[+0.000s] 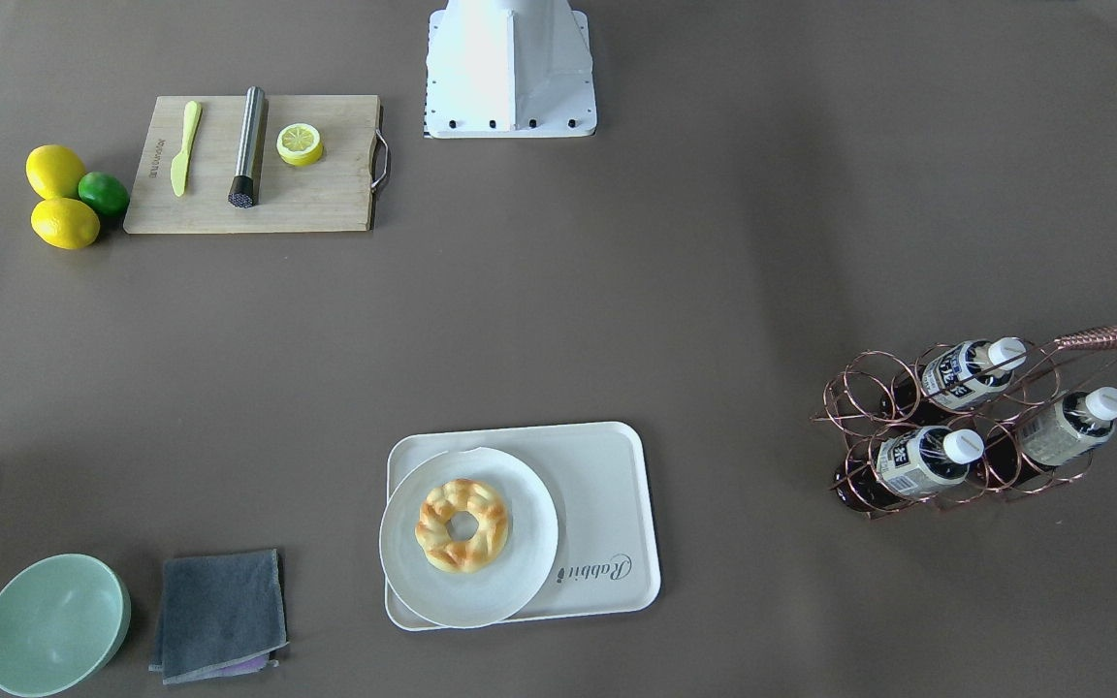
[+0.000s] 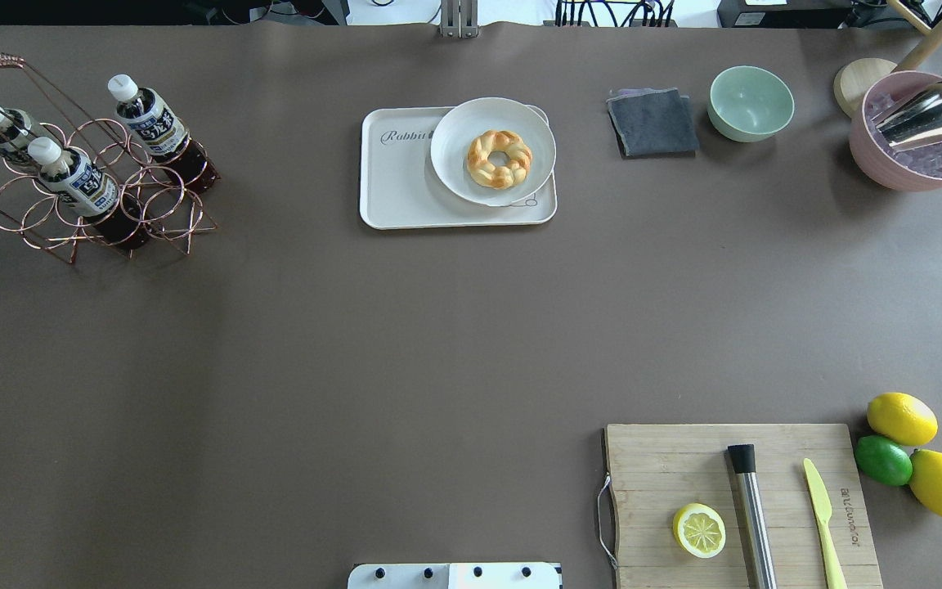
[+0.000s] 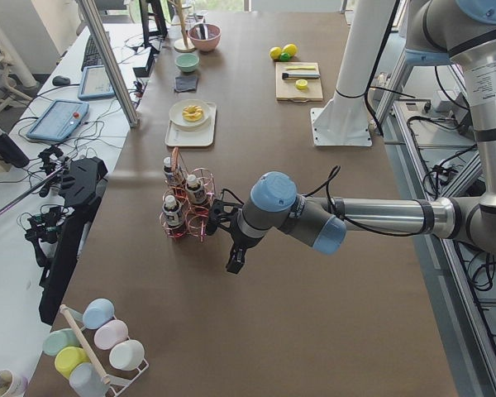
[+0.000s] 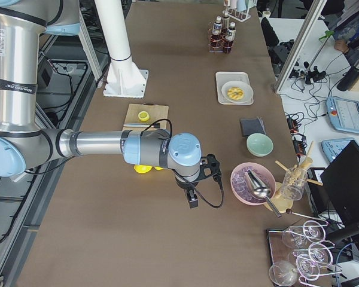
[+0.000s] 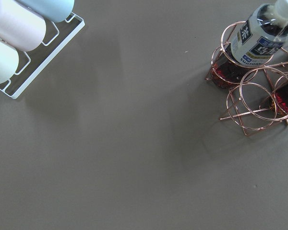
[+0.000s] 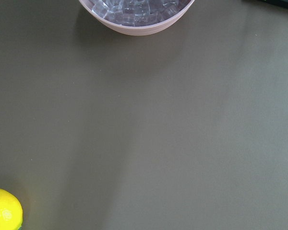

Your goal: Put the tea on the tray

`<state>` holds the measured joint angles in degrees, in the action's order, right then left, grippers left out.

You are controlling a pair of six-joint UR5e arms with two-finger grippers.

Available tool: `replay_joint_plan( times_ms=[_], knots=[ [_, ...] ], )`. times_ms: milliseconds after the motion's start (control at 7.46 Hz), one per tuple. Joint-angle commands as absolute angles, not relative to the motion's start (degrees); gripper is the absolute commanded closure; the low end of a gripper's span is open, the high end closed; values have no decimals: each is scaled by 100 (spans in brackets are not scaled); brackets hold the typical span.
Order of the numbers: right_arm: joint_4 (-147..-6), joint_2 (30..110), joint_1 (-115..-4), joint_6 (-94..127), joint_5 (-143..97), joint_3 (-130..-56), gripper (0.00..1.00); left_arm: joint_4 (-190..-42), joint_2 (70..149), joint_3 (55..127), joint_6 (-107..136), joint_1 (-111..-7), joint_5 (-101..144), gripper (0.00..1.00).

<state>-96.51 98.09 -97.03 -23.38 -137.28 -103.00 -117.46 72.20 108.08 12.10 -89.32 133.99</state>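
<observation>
Three tea bottles stand tilted in a copper wire rack [image 1: 1106, 337]: one [image 1: 966, 373] at the back, one [image 1: 1068, 427] and one [image 1: 922, 460] in front. They also show in the overhead view [image 2: 152, 123] and one in the left wrist view [image 5: 257, 36]. The cream tray [image 1: 602, 485] with "Rabbit" lettering lies at mid table [image 2: 393, 184]; a round white plate [image 1: 520, 485] with a bread ring [image 1: 462, 524] covers half of it. My left gripper [image 3: 234, 260] hangs just beside the rack. My right gripper [image 4: 192, 200] hangs near a pink ice bowl. I cannot tell whether either is open or shut.
A cutting board [image 2: 667, 466] holds a lemon half [image 2: 698, 530], a steel muddler [image 2: 753, 515] and a yellow knife [image 2: 823, 515]. Lemons [image 2: 901, 418] and a lime [image 2: 883, 460] lie beside it. A green bowl [image 2: 751, 102], grey cloth [image 2: 652, 123] and pink ice bowl [image 2: 921, 159] with scoop sit far right. A cup rack [image 5: 19, 43] stands left of the bottles.
</observation>
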Motion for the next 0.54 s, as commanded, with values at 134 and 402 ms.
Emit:
replay_joint_plan(
  times_ms=[134, 402],
  knots=[
    [-9659, 9852, -9703, -2329, -13737, -10318, 0, -11742, 7225, 10741, 1187, -8895, 13403, 3],
    [-9650, 9870, -9703, -2338, -13737, -10318, 0, -11733, 7129, 10758, 1195, -8877, 13412, 3]
  ],
)
